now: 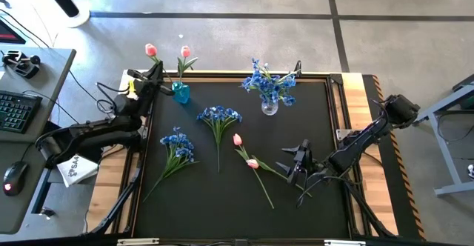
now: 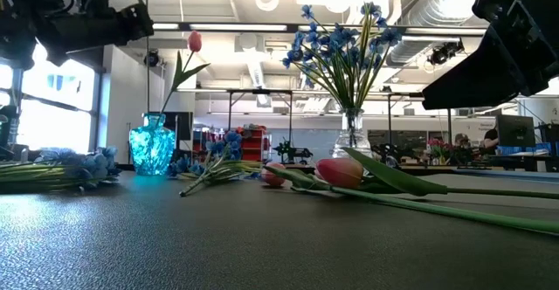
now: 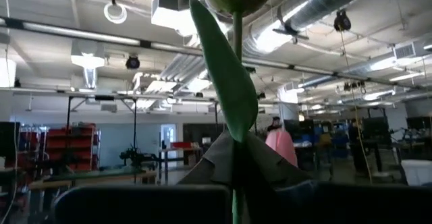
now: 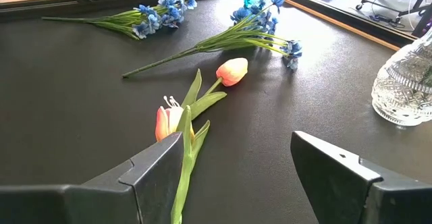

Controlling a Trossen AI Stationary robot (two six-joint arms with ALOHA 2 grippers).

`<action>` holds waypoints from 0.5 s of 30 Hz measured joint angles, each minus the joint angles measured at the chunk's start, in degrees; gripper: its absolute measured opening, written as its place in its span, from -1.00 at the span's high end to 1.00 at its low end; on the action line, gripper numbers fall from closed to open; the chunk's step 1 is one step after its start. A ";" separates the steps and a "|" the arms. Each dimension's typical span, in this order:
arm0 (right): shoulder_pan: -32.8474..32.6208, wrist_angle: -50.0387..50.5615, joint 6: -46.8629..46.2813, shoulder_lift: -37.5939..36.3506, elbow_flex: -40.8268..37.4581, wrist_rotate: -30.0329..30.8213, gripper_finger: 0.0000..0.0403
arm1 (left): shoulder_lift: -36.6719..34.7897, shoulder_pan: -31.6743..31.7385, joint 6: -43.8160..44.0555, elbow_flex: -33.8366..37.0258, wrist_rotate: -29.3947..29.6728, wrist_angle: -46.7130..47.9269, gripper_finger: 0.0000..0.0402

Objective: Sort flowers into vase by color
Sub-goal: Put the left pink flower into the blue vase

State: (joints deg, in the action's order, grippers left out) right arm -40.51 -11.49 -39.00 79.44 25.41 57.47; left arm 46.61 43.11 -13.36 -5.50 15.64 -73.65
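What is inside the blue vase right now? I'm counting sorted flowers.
One pink tulip stands in the blue vase. The left gripper, shut on a second tulip, holds it upright over the vase. The stem ends inside the glass cannot be made out.

Four pink tulips (image 1: 252, 163), three bunches of blue blossoms (image 1: 219, 115), two vases (image 1: 180, 92), and two robot arms (image 1: 355, 146) over the table.

I can read no words, labels or numbers anywhere; the white paper (image 1: 77, 169) left of the table (image 1: 357, 90) carries marks too small to read.
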 joint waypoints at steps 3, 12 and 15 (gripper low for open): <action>0.01 0.00 0.00 0.00 0.00 0.00 -0.34 | 0.00 0.00 0.82 0.00 0.45 2.62 0.99; 0.01 0.00 0.00 0.00 0.00 0.00 -0.34 | 0.00 -0.04 -0.83 0.00 1.38 6.36 0.70; 0.02 0.00 0.00 0.00 0.00 -0.02 -0.34 | -0.02 -0.04 -0.79 0.00 1.38 9.01 0.60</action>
State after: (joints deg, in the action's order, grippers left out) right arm -40.49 -11.49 -39.00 79.44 25.41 57.46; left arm 46.59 43.07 -14.15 -5.50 17.02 -64.63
